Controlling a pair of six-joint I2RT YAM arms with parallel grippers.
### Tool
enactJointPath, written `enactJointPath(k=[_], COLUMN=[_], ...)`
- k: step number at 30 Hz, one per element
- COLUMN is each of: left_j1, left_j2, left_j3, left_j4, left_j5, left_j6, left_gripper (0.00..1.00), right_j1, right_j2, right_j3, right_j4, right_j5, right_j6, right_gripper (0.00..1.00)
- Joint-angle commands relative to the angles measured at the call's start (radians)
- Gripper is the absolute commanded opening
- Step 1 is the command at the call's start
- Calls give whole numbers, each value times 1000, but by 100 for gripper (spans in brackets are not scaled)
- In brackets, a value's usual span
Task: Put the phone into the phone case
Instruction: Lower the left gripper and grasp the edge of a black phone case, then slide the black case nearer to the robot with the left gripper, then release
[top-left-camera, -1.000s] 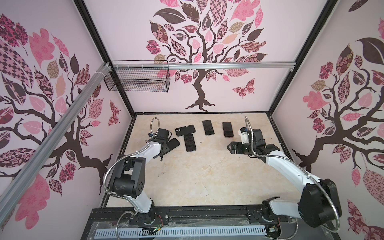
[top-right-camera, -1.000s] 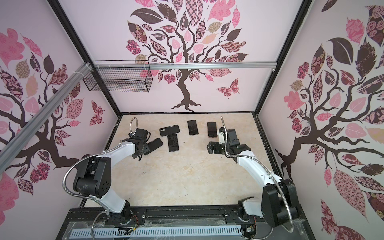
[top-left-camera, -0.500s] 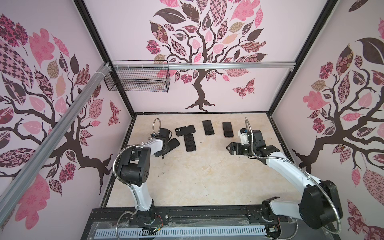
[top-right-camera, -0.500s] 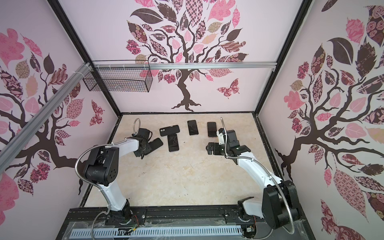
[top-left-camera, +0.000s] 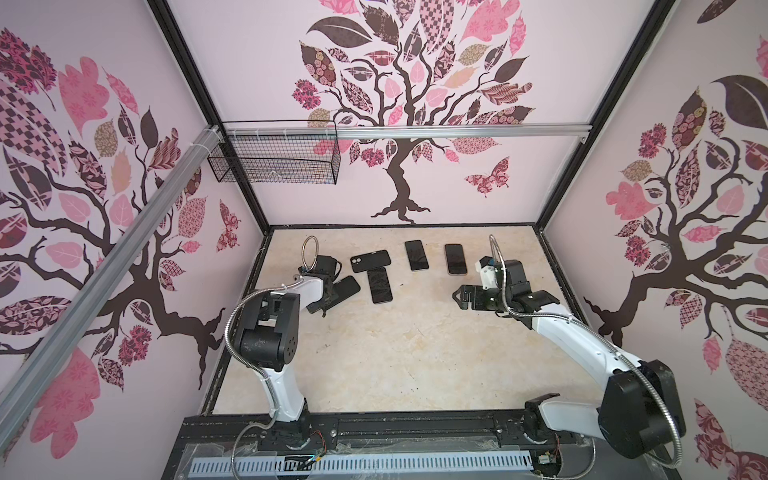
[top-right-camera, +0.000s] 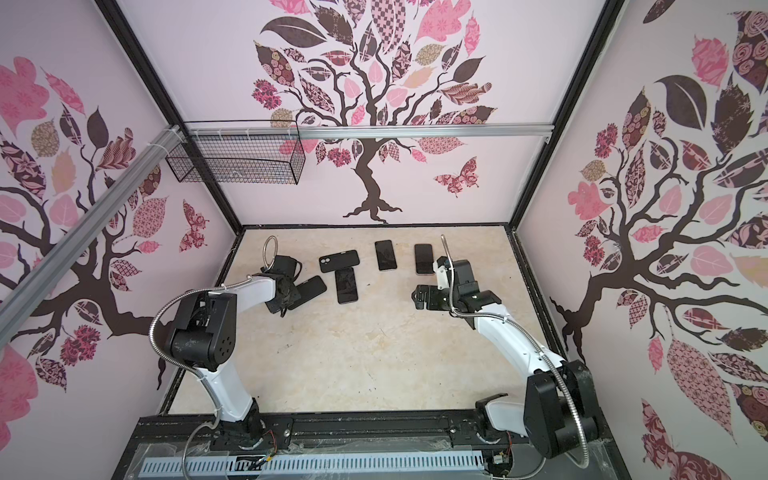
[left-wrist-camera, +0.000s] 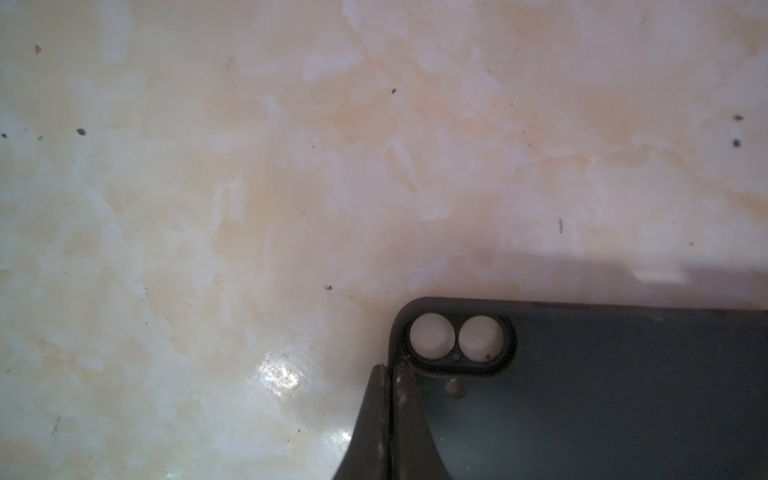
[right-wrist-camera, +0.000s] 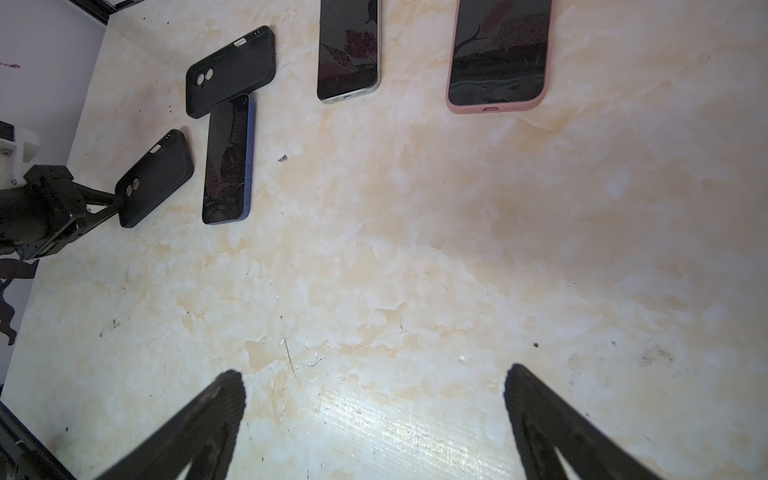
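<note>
**Change from a second ago.** The left tool has gone from partly open to fully closed, and its arm's elbow now stands higher. The right arm, the phones and the cases lie as before.

1. Black soft phone case. It lies back up on the back-left part of the cream marbled counter, near the left edge. Its long axis runs diagonally from front-left to back-right, and the lens cut-out end points front-left, at the left tool. In the left wrist view the fingers are pinched together on the case's rim at that corner, just beside the twin lens holes.
2. Blue-edged phone. It lies screen up, just right of item 1 and apart from it, with its long axis front to back. Its far end meets item 3, but I cannot tell whether it touches it or is tucked under it.
3. Second black case. It lies back up with its long axis across the counter and its lens end to the left.
4. Silver-edged phone. It lies screen up near the back edge, with its long axis front to back.
5. Phone in a pink case. It lies screen up, just right of item 4.
6. Right tool. It is spread wide and empty. It hovers over bare counter in front of item 5, well apart from item 1.
7. Black wire basket. It hangs on the back wall above the back-left corner.
</note>
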Motion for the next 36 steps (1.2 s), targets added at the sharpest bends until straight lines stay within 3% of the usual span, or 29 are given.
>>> enactJointPath(k=[1, 6, 17, 25, 31, 36], left_j1=[4, 0, -27, -200, -359, -486], left_j2=[-21, -77, -283, -360, -372, -375], left_j3=[-17, -25, -81, -70, -82, -93], left_j4=[-8, -44, -117, -186, -230, -260], left_j5=[37, 134, 231, 287, 273, 198], left_j6=[0, 33, 67, 76, 80, 47], left_gripper=[0, 0, 0, 0, 0, 0], right_j1=[9, 11, 53, 57, 59, 64], right_j2=[-2, 2, 19, 6, -24, -27], right_j3=[18, 39, 91, 104, 92, 90], right_j4=[-4, -52, -112, -170, -186, -198], right_j5=[7, 35, 79, 121, 130, 126], right_j6=[-12, -31, -51, -57, -56, -55], right_gripper=[100, 100, 100, 100, 100, 100])
